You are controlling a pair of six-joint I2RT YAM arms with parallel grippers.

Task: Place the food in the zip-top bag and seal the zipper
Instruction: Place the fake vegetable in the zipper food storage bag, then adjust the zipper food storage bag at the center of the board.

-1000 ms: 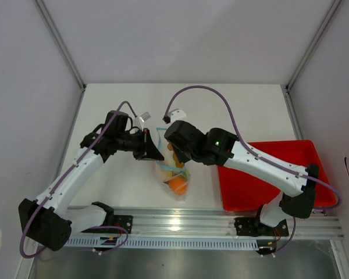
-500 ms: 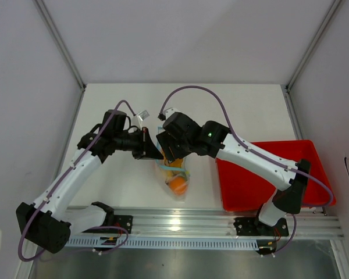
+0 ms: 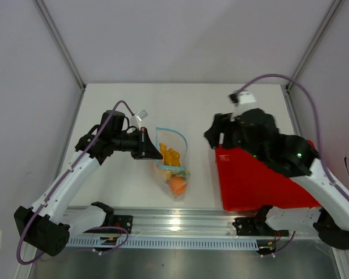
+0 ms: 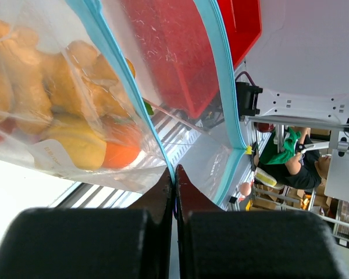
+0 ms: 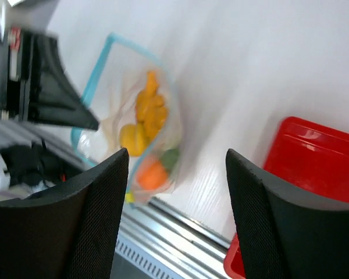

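**Left claw pinched on bag rim, right claw spread wide over tray**

Bag (image 3: 172,145) sits mid-table (image 3: 122,104) between the two arms, long axis running far to near. The mouth is at the far end and the bottom at the near end, close to the rail (image 3: 180,218). Cannot tell whether the bottom rests on the table or hangs.

Zipper (image 4: 121,81): in the left wrist view the two light-blue strips stand apart and the mouth gapes. The top view shows the strip as an open loop. Not sealed.

Food (image 3: 173,170) is inside the bag. Yellow-orange lumps (image 3: 170,156) sit in the middle, and a round orange fruit (image 3: 177,185) lies lowest with a touch of green beside it. The other pieces are hard to tell apart through the plastic.

Left claw (image 4: 174,177): fingers pressed together, with a zipper strip and the clear film caught between the tips. It grips the bag's left rim at the mouth end. In the top view the food lies just past the tips, nearer the rail and to the right.

Right claw (image 5: 175,154): fingers spread wide, with table and bag showing in the gap well beyond them. In the top view it hangs over the far-left corner of the red tray (image 3: 262,186), well apart from the bag and on the bag's right. It touches neither bag, zipper nor food.

The tray sits on the table's right side by the near edge, and shows red through the film in the left wrist view
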